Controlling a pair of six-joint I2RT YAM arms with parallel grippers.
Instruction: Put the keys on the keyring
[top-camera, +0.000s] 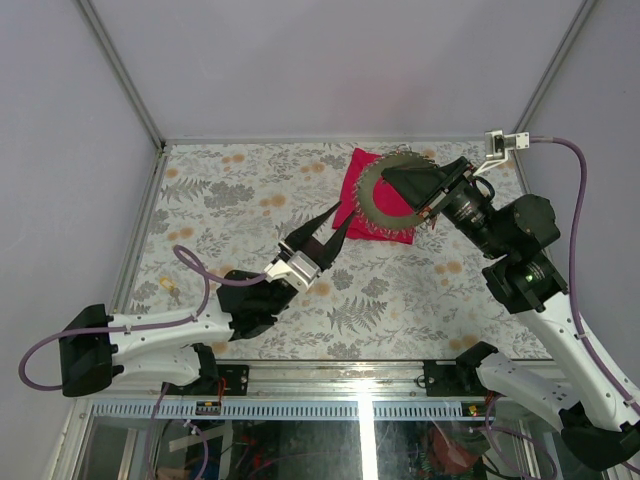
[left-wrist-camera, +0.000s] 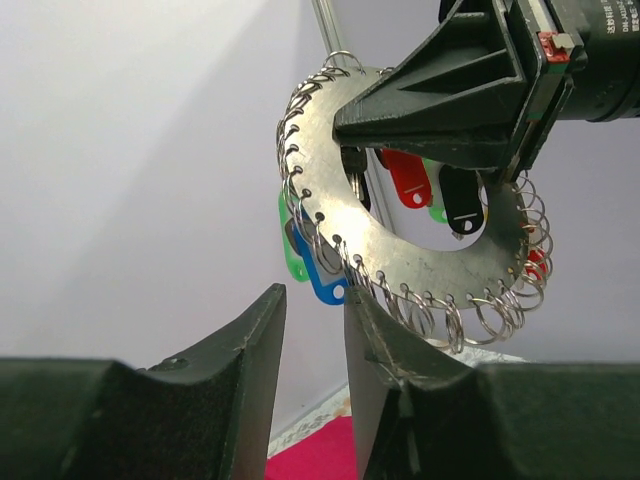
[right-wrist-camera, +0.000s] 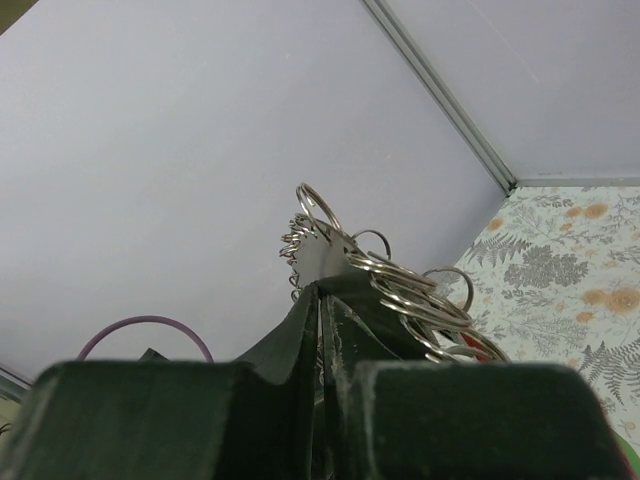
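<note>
Pale grey walls close in a fern-patterned table (top-camera: 250, 190), and the keyring (left-wrist-camera: 420, 268) is held in the air above it, its flat band clamped near the upper edge between the closed fingers of the right gripper (left-wrist-camera: 342, 122). From the left gripper (left-wrist-camera: 315, 300) the ring lies just ahead of and above the fingertips, broad face turned toward them, lower rim nearest. The left fingers (left-wrist-camera: 250, 350) stand partly apart with nothing between them, so the left arm looks like the free one for any threading. The ring is dull grey metal with an open centre, its outer edge fringed with small wire loops (left-wrist-camera: 445, 318). A blue key (left-wrist-camera: 322, 280) and a green key (left-wrist-camera: 290, 255) hang behind the rim closest to the left fingertips. A red key (left-wrist-camera: 408, 178) and a black key (left-wrist-camera: 460, 205) show through the centre, just under the right fingers. Below lies a red cloth (top-camera: 356, 170).
</note>
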